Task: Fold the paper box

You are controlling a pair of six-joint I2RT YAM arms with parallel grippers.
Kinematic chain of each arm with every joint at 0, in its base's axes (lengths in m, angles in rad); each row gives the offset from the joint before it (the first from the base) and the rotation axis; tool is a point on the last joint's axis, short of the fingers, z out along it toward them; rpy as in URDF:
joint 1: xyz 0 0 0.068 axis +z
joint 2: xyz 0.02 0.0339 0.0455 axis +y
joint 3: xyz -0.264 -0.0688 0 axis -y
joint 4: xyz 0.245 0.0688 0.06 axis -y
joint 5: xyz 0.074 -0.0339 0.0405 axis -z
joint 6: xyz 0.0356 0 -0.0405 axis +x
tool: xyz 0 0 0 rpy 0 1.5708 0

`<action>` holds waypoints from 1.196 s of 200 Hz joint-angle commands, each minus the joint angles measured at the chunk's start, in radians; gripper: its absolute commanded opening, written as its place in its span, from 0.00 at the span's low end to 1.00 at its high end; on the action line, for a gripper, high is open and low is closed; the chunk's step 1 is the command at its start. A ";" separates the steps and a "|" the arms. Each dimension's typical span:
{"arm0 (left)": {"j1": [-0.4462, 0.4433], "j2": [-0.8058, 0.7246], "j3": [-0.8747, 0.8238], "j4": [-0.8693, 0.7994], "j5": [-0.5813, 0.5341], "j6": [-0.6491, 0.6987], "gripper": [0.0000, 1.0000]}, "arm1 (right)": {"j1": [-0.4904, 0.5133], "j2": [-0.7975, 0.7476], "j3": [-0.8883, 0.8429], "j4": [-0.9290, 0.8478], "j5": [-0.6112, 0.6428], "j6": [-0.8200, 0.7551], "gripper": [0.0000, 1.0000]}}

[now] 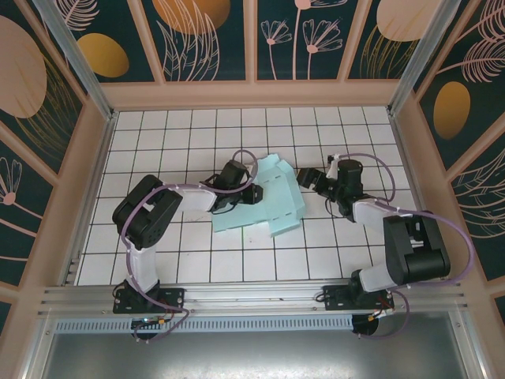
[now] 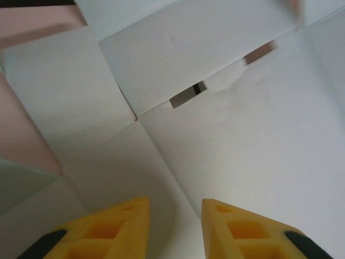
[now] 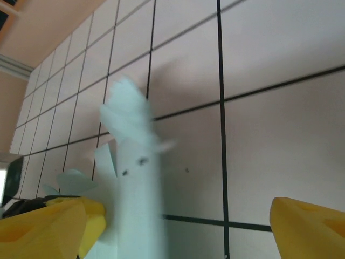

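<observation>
1. The left end effector (image 1: 239, 184) sits over the middle of the paper box (image 1: 267, 197). It is low over the card, probably so that it can pin that part or catch a flap there. In the left wrist view its yellow fingers (image 2: 135, 216) stand narrow. A slim gap shows between them, pale card shows through the gap, and nothing is visibly pinched.
2. The paper box lies mid-tabletop (image 1: 158, 134) between the two arms, a mint-blue die-cut sheet that is mostly flat. That central spot probably lets each arm work its own side. Creases meet just ahead of the left fingers, and a small slot (image 2: 188, 94) is cut near them.
3. The right end effector (image 1: 310, 178) is at the sheet's right edge with its jaws spread wide and holding nothing. In the right wrist view a blurred, raised flap (image 3: 132, 162) of the box stands between the fingers, nearer the left one. The wide spread looks meant to take in that flap.
4. No brand, label or readable writing appears on the card, the arms or the tabletop. The surrounding wall panels (image 1: 205, 31) carry only leaf, flower and oval patterns.
</observation>
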 commanded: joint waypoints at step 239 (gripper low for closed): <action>-0.002 0.043 -0.139 0.035 0.005 -0.018 0.28 | 0.143 0.083 0.051 0.053 -0.015 0.007 0.35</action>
